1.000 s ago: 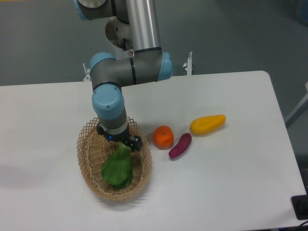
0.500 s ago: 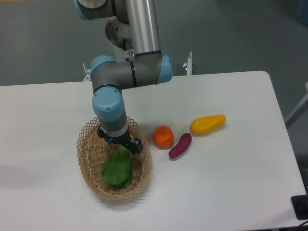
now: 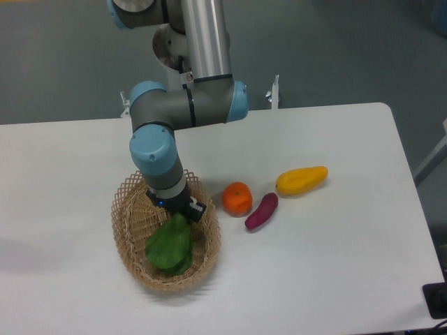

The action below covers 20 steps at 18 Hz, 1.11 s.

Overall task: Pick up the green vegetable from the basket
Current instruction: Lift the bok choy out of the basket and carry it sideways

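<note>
The green vegetable, with broad bright green leaves and a pale stem end, lies inside the oval tan wicker basket at the table's left. My gripper points down into the basket, right at the vegetable's stem end and touching or nearly touching it. The wrist and the vegetable hide the fingertips, so how the jaws stand does not show.
An orange, a small purple eggplant piece and a yellow elongated fruit lie on the white table right of the basket. The arm's blue-capped elbow joints rise above the basket's far rim.
The gripper has moved slightly down onto the stem end. The vegetable has shifted a little lower in the basket.
</note>
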Each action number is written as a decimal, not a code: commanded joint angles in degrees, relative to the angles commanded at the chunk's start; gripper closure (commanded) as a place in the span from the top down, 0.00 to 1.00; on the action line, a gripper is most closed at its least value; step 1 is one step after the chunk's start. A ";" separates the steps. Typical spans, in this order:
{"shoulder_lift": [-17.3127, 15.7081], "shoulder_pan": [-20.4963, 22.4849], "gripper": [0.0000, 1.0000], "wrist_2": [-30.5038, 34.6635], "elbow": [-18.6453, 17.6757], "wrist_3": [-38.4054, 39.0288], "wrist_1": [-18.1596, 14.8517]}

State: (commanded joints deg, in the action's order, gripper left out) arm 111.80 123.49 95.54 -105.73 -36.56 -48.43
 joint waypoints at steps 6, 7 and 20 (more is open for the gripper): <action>-3.42 0.96 0.36 -0.79 1.75 -3.33 -0.52; -4.21 1.84 0.36 -1.05 2.63 -3.43 -0.96; -11.17 24.77 0.36 -13.89 7.73 -30.30 -9.66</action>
State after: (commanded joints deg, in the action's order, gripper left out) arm 100.63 148.26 81.65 -98.00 -66.86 -58.09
